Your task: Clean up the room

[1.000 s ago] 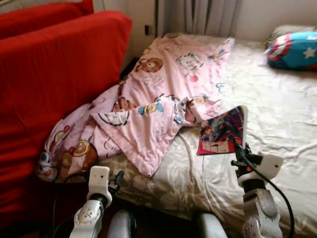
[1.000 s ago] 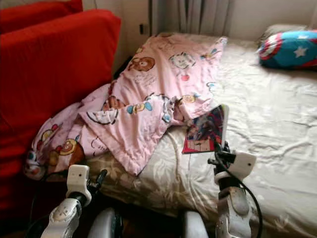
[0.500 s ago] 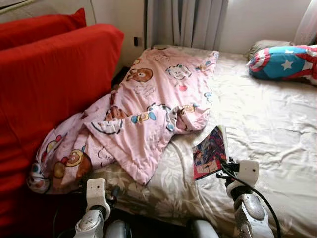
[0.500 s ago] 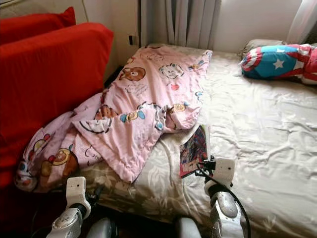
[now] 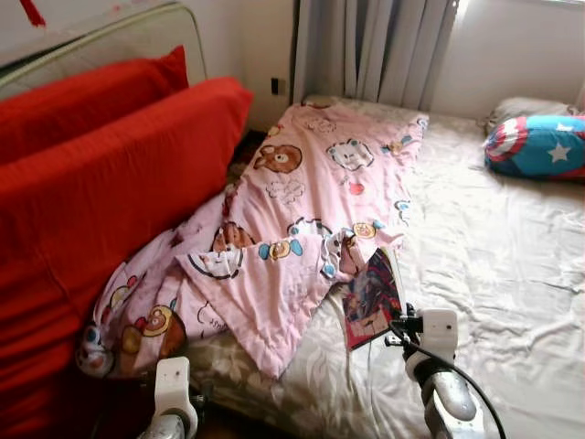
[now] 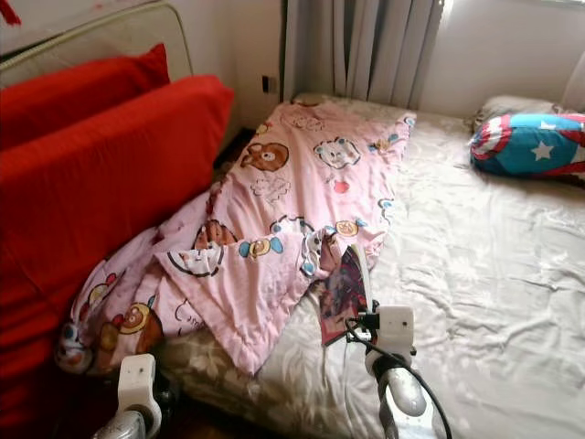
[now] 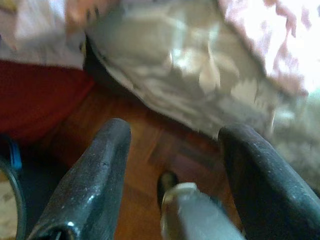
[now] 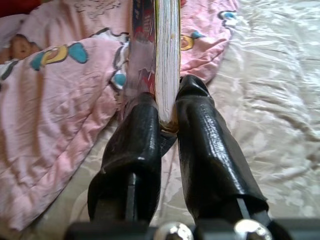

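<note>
Pink blanket (image 5: 311, 210) crowds the book (image 5: 370, 297) in right gripper (image 8: 167, 117).

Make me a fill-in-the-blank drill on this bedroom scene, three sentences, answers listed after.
1. The right gripper has its jaws shut on a ____.
2. The pink blanket hangs off the bed toward the ____ sofa.
3. The left gripper, hanging low by the bed's edge above the wooden floor, has its jaws ____.

Missing words: book; red; open
</note>
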`<state>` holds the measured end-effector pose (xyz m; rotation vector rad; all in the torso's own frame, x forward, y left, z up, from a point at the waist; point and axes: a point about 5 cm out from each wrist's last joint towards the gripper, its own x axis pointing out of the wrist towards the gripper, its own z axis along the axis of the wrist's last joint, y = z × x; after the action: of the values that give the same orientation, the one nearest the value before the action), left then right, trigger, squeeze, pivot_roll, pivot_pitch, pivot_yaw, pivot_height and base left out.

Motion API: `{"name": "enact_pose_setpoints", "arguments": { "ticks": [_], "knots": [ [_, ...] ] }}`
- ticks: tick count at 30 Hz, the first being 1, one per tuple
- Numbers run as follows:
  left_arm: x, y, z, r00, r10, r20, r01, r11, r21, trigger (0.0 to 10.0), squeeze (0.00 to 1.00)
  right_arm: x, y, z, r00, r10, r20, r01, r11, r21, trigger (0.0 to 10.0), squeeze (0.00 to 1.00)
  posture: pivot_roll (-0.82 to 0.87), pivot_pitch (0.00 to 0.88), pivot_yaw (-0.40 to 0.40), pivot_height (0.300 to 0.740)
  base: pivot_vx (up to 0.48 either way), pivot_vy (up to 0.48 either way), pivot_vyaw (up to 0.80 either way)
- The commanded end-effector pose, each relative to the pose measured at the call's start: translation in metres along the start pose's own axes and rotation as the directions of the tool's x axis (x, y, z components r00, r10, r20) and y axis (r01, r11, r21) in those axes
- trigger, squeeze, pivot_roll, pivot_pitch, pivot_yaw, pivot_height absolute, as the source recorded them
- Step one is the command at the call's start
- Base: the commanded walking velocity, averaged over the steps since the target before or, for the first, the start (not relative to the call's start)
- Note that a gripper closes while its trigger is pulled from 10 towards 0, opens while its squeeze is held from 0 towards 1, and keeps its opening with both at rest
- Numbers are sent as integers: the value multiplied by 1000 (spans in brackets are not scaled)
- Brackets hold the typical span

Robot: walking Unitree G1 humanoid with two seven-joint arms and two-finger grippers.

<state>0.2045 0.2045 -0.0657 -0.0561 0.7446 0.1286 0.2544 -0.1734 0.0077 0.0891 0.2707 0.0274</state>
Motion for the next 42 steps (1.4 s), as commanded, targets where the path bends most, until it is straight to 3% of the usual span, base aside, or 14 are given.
{"name": "enact_pose_setpoints", "arguments": {
  "ticks": [1, 19, 25, 29, 42],
  "knots": [
    [-3, -1, -11, 999, 13, -44, -13, 1000, -1, 10000, 0, -1, -5, 2, 998, -56, 28, 56, 998, -1, 10000, 0, -67, 0, -57, 740, 0, 0, 0],
    [-5, -3, -19, 997, 7, -79, -4, 999, 35, 10000, 0, -4, -9, -9, 990, -138, -12, 138, 990, 8, 10000, 0, -79, 0, -53, 740, 0, 0, -569],
    [-3, -7, -15, 998, -7, -66, 15, 994, 113, 10000, 0, -5, -9, -10, 988, -152, -13, 152, 988, 16, 10000, 0, -77, 0, -53, 740, 0, -240, -722],
    [-3, -9, -16, 998, -9, -60, 14, 997, 72, 10000, 0, -3, -8, -10, 988, -152, -15, 152, 988, 19, 10000, 0, -76, 0, -54, 740, 0, -240, -722],
    [-4, -6, -16, 998, 0, -60, 4, 997, 73, 10000, 0, -3, -5, -9, 989, -149, -14, 150, 988, 21, 10000, 0, -70, 0, -62, 740, 0, 0, -722]
  ]
}}
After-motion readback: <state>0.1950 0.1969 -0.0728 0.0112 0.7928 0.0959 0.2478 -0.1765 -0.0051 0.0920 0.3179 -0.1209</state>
